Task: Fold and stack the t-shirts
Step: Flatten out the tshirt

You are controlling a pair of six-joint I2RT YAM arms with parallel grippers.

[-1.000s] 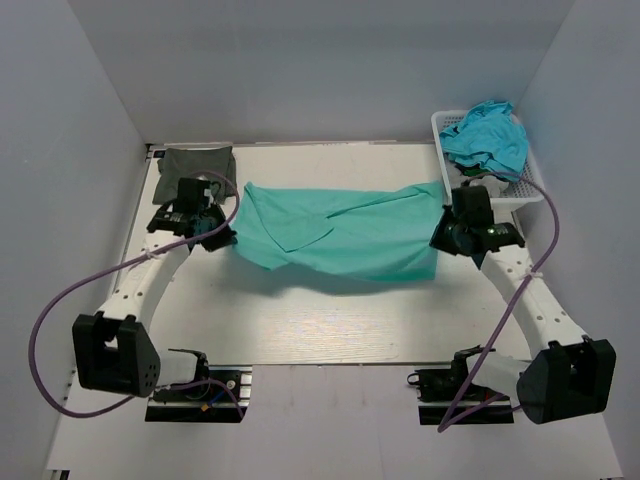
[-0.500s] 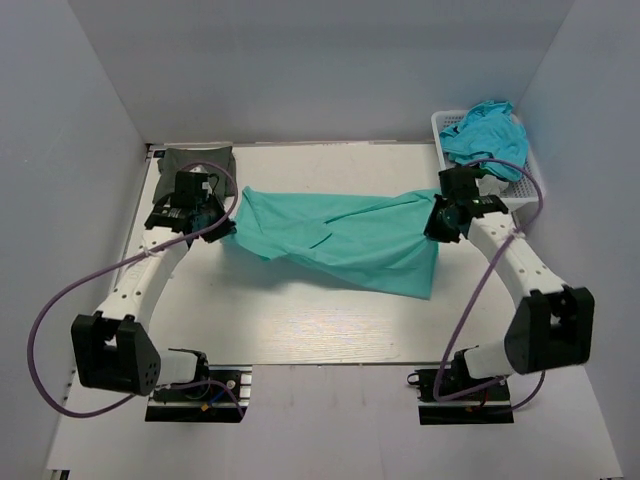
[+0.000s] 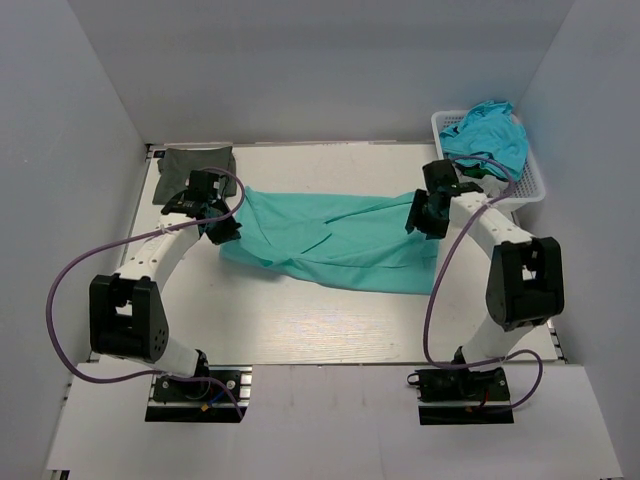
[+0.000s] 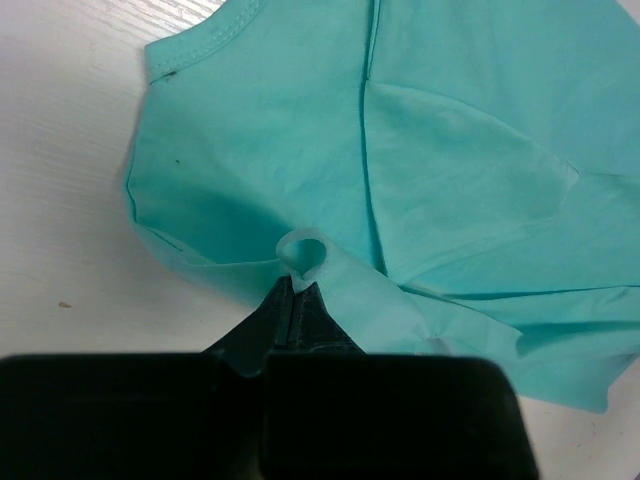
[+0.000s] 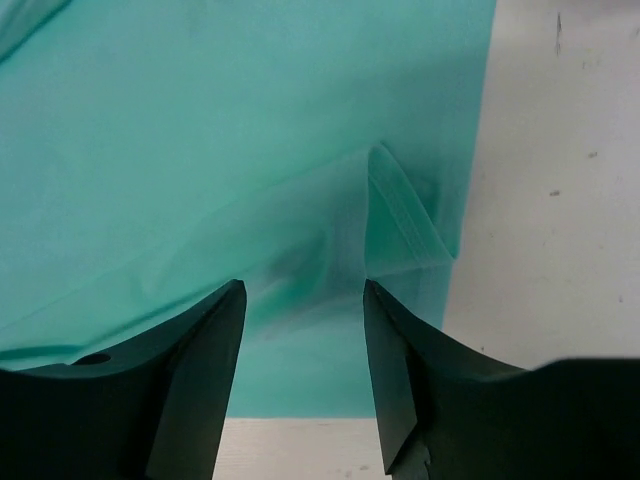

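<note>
Table [image 3: 300,330] of pale wood carries everything. Teal shirt [image 3: 340,240] lies spread and creased between the two pincers, its left edge at the left pincer [image 3: 222,232] and its right edge under the right pincer [image 3: 420,220]. Basket [image 3: 537,187], white, sits just behind and to the right of the right pincer, heaped with more teal cloth [image 3: 488,135]. Olive shirt [image 3: 195,163], folded square, lies just behind the left pincer. Left pincer is clenched on a small rolled fold of the teal shirt; right pincer is released, fingers [image 5: 200,350] spread above a raised crease near the shirt's edge.
</note>
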